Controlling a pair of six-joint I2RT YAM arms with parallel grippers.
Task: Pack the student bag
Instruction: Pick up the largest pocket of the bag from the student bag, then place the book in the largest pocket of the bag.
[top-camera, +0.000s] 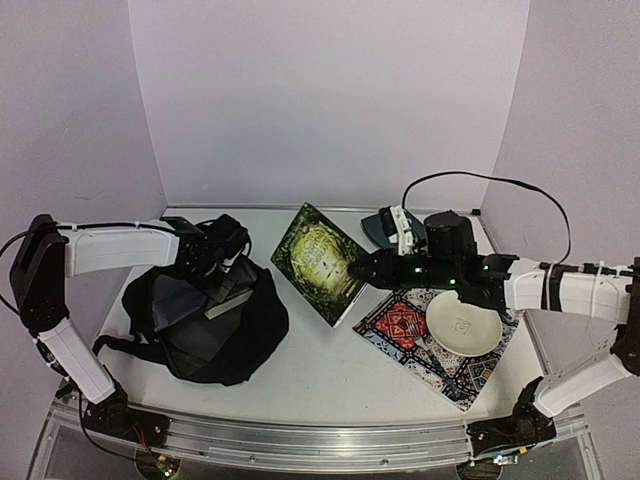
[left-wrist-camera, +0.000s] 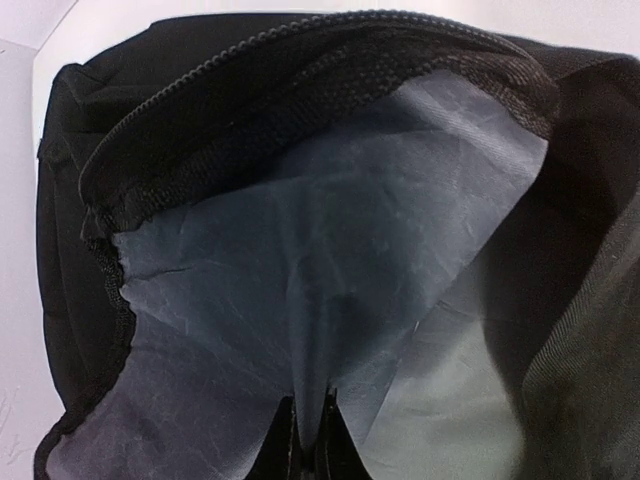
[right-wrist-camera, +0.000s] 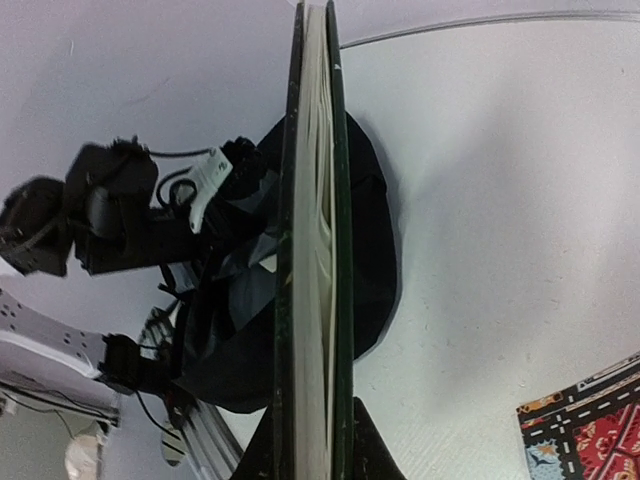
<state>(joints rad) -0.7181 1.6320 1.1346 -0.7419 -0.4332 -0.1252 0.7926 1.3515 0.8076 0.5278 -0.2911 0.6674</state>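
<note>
The black student bag (top-camera: 215, 320) lies at the left of the table with its mouth open. My left gripper (top-camera: 222, 262) is shut on the bag's grey inner lining (left-wrist-camera: 320, 290) and holds the opening up; the zipper edge (left-wrist-camera: 300, 60) arches above it. My right gripper (top-camera: 362, 268) is shut on a green-covered book (top-camera: 320, 258) and holds it tilted in the air at mid table, right of the bag. In the right wrist view the book (right-wrist-camera: 312, 240) stands edge-on between my fingers, with the bag (right-wrist-camera: 370, 250) behind it.
A red and black patterned placemat (top-camera: 420, 335) lies at the right with a white plate (top-camera: 462, 322) on it. A small teal pouch (top-camera: 383, 228) and a black object (top-camera: 450, 232) lie at the back right. A flat item (top-camera: 232, 300) sticks out of the bag.
</note>
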